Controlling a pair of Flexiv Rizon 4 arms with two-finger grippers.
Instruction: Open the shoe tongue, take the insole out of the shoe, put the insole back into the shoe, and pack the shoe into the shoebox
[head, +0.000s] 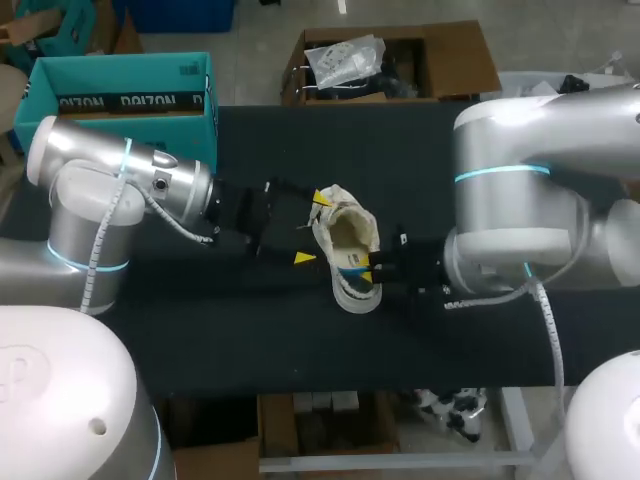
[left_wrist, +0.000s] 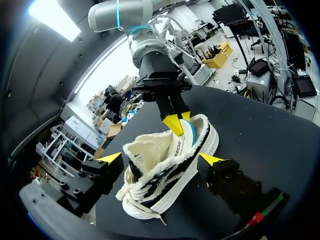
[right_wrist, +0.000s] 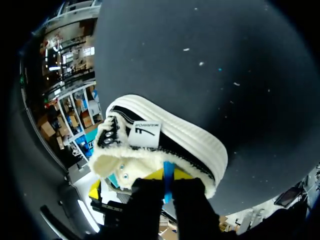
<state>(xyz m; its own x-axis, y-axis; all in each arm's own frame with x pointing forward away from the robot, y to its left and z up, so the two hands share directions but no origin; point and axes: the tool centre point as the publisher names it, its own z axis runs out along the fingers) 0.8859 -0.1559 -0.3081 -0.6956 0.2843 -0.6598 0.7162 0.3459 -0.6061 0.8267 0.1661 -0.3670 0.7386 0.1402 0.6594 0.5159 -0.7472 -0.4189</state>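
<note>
The shoe (head: 347, 252) is sitting around the middle of the black table (head: 250, 330). The right jaws are pinching the heel end of its insole, so they're holding the insole. The left jaws are hanging wide open, straddling the laced front end. The teal shoebox (head: 130, 100) is sitting at the far left corner.

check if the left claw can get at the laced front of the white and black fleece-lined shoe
Probably yes. The left claw is open with the white and black fleece-lined shoe between its fingers, laced front nearest it, nothing in between. The right claw is shut on the insole's heel end.
</note>
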